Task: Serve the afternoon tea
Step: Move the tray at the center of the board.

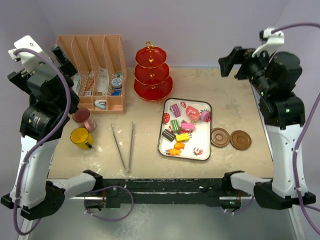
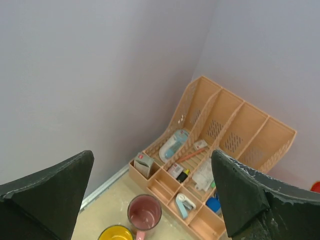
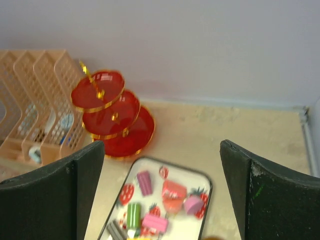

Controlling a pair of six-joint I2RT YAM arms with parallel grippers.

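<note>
We recorded the left jaws and the right jaws wide open, gripping nothing, both raised above the tabletop [image 1: 235, 100]. The red three-tier stand [image 1: 153, 75] stood at the rear centre, just beside the peach desk organiser [image 1: 95, 55]. The toy cakes [image 1: 181, 126] lay on the strawberry-print tray [image 1: 202, 137] in front of the stand. The pink mug [image 1: 85, 120] and yellow mug [image 1: 80, 136] stood at the left, near the metal tongs [image 1: 131, 146].
</note>
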